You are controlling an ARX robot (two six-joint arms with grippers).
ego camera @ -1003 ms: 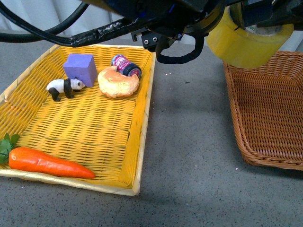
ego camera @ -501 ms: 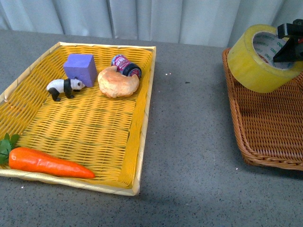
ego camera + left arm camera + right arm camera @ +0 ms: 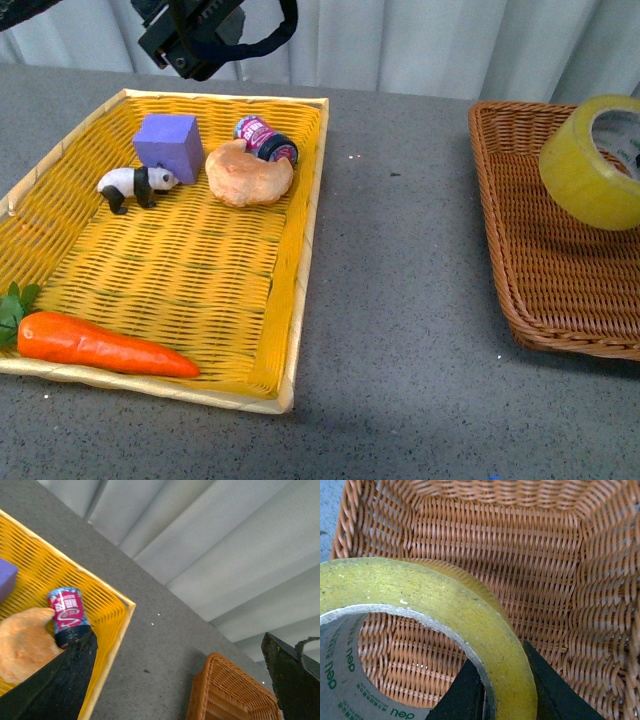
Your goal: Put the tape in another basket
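The brand word "deli" was printed in green letters on the white cardboard core (image 3: 342, 660) of the tape (image 3: 450, 600), and it appeared three times along the inner ring. The small can (image 3: 68, 614) had white characters on a pink label, too blurred to read.

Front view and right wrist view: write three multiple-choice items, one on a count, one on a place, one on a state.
1. How many things lie in the yellow tray? A three; B five; C seven.
2. Where is the tape? A in that tray; B on the bare tabletop; C over the brown basket.
3. What state is the right gripper in? A shut on the tape; B open, empty; C out of sight.
Key: 1 B, since block, panda, can, croissant and carrot make five. 2 C, since wicker shows beneath the roll. 3 A, since its fingers pinch the roll's wall.
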